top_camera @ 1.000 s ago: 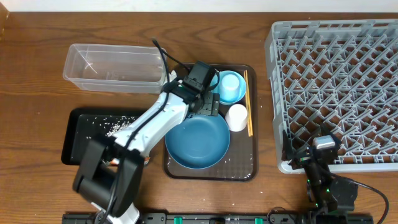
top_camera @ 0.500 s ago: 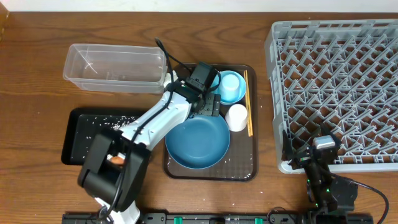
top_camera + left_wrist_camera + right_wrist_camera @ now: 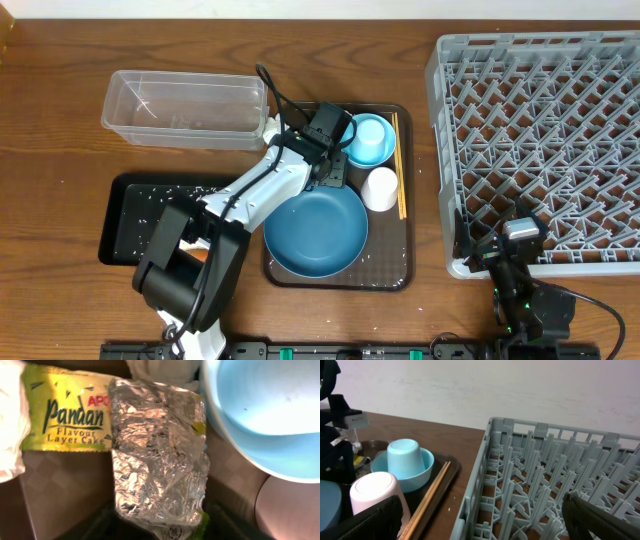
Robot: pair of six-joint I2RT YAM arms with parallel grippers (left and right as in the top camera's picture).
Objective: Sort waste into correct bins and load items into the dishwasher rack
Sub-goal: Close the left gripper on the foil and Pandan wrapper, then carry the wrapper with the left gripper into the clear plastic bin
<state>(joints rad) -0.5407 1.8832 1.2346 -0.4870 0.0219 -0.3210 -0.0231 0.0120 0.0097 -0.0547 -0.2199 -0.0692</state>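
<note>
- Step in hand (my read): waste sort, wrapper pick.
- Wrapper [image 3: 157, 455]: yellow/silver, crumpled, on brown serving tray [image 3: 385, 275], back-left corner. Tissue [image 3: 10, 420] touches it on one side, lt-blue bowl [image 3: 260, 405] just beside on the other.
- Left fingers [image 3: 335, 172]: right over wrapper; dark blurs flank it in wrist view, can't tell if gripping.
- Right fingers [image 3: 370, 520]: spread, holding nothing, parked at rack [image 3: 540, 130] front corner.
- Bins: black tray [image 3: 120, 215] holds rice [image 3: 165, 200]; clear tub [image 3: 180, 108] looks bare.
- Next, prob.: pinch foil only, clear of tissue and bowl rim, lift, carry to tub.
- Plate [image 3: 318, 230], cup [image 3: 295, 510], chopsticks [image 3: 399, 165]: not yet racked.
</note>
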